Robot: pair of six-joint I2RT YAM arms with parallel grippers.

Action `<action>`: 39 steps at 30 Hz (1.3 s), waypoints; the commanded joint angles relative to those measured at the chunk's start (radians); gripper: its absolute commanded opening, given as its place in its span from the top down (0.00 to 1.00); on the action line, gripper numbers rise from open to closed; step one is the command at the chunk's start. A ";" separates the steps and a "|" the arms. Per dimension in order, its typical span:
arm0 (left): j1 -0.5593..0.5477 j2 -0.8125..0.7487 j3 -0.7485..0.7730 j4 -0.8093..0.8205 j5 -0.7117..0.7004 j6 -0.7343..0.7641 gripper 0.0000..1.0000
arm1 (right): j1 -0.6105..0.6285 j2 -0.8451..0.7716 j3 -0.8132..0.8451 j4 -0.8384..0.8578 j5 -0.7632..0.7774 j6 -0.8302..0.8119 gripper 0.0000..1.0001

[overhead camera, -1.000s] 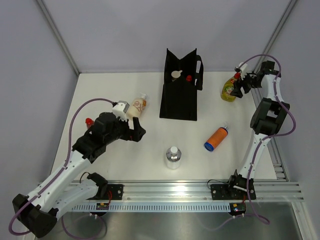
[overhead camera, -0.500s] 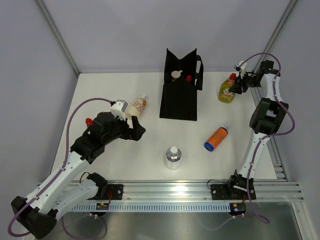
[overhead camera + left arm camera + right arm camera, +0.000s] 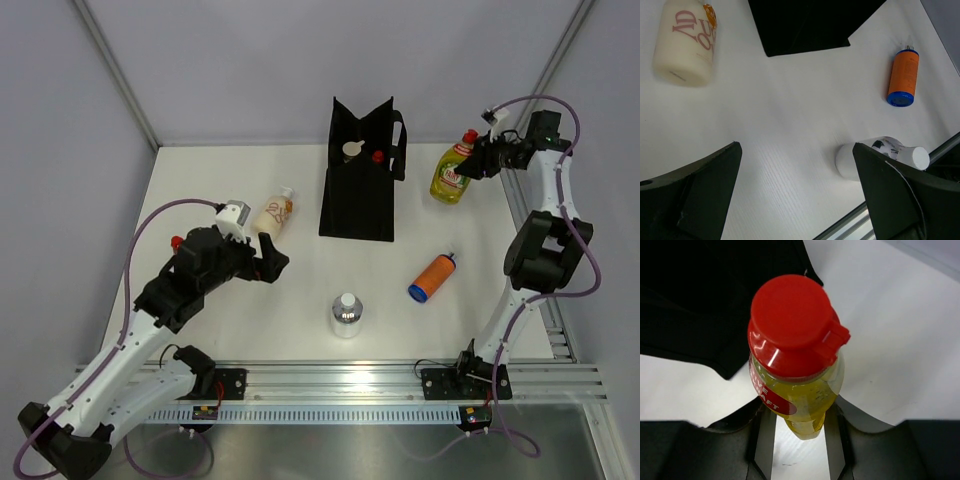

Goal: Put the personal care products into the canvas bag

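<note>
The yellow-green red-capped bottle (image 3: pixel 450 178) (image 3: pixel 805 400) hangs tilted at the back right, with my right gripper (image 3: pixel 476 160) (image 3: pixel 799 422) shut on its body just right of the black canvas bag (image 3: pixel 360 195) (image 3: pixel 700 300). A cream cap (image 3: pixel 351 150) and a red cap (image 3: pixel 378 157) show inside the bag's mouth. My left gripper (image 3: pixel 268 257) (image 3: pixel 796 150) stands open and empty above the table. Ahead of it lies the cream pump bottle (image 3: pixel 273 212) (image 3: pixel 685 45). The clear white-capped bottle (image 3: pixel 346 314) (image 3: pixel 880 157) stands near the front. The orange blue-capped bottle (image 3: pixel 432 277) (image 3: pixel 903 77) lies on its side.
A small red item (image 3: pixel 178 241) peeks out beside my left arm. Grey walls close the table (image 3: pixel 230 320) at the back and both sides. A metal rail (image 3: pixel 350 380) runs along the near edge.
My right gripper has shut on the yellow-green bottle and carried it a little left and up. My left gripper has stayed near the cream bottle.
</note>
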 commanded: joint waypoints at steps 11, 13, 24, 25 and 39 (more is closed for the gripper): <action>0.003 -0.035 -0.015 0.038 -0.001 0.004 0.01 | 0.352 -0.348 0.281 0.243 0.028 0.483 1.00; 0.004 -0.038 -0.017 0.038 0.001 -0.005 0.01 | 0.413 -0.291 0.377 0.228 0.084 0.495 1.00; 0.004 -0.049 -0.018 0.024 -0.017 -0.006 0.01 | 0.483 -0.010 0.611 0.226 0.240 0.439 1.00; 0.004 -0.048 -0.020 0.024 -0.020 -0.003 0.01 | 0.481 -0.012 0.591 0.221 0.250 0.422 1.00; 0.004 0.015 -0.032 0.076 0.001 0.009 0.01 | 0.537 -0.044 0.387 0.209 0.397 0.255 1.00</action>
